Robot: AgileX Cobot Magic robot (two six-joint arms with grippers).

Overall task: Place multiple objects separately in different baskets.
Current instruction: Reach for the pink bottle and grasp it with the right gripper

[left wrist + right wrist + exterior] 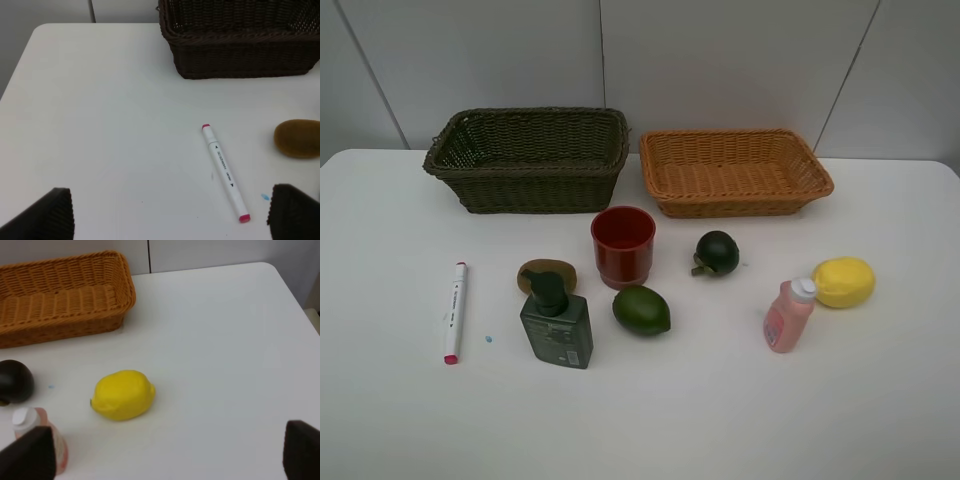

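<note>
Left hand (170,219) and right hand (165,456) hang spread, empty; the left should straddle the white marker (225,172) crosswise before closing.

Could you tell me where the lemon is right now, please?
In the high view, the lemon lies on the right of the table, beside the pink bottle and in front of the tan basket.
</note>
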